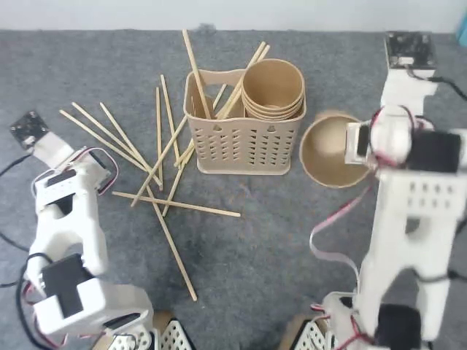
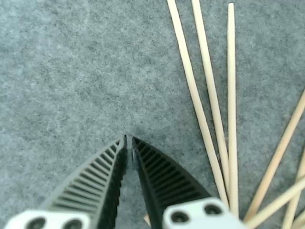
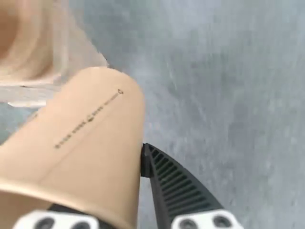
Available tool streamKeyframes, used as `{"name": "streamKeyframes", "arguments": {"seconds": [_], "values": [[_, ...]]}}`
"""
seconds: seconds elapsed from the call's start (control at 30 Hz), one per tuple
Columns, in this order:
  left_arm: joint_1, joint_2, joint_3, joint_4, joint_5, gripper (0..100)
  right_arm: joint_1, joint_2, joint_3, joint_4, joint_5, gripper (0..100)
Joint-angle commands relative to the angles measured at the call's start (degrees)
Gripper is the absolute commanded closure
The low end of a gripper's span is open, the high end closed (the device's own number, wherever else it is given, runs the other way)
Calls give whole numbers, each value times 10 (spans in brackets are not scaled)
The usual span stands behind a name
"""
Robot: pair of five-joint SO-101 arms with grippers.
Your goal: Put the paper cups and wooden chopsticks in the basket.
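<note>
A tan slotted basket stands mid-table. It holds a stack of paper cups and a few wooden chopsticks. Several loose chopsticks lie scattered on the carpet to its left. Just right of the basket, my right gripper is shut on another paper cup, held tilted on its side above the carpet. In the right wrist view this cup covers one finger, and the other finger presses its wall. My left gripper is shut and holds nothing, low over bare carpet beside three chopsticks.
The grey carpet covers the whole table. The left arm's body stands at the front left and the right arm's body at the front right. The basket's blurred rim lies close to the held cup.
</note>
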Motion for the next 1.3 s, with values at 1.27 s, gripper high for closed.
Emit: {"name": "streamKeyframes", "arguments": {"seconds": [1.27], "values": [[23,-4,-24,3,-26,988,-95,117,-156,-200,-70,712]]}}
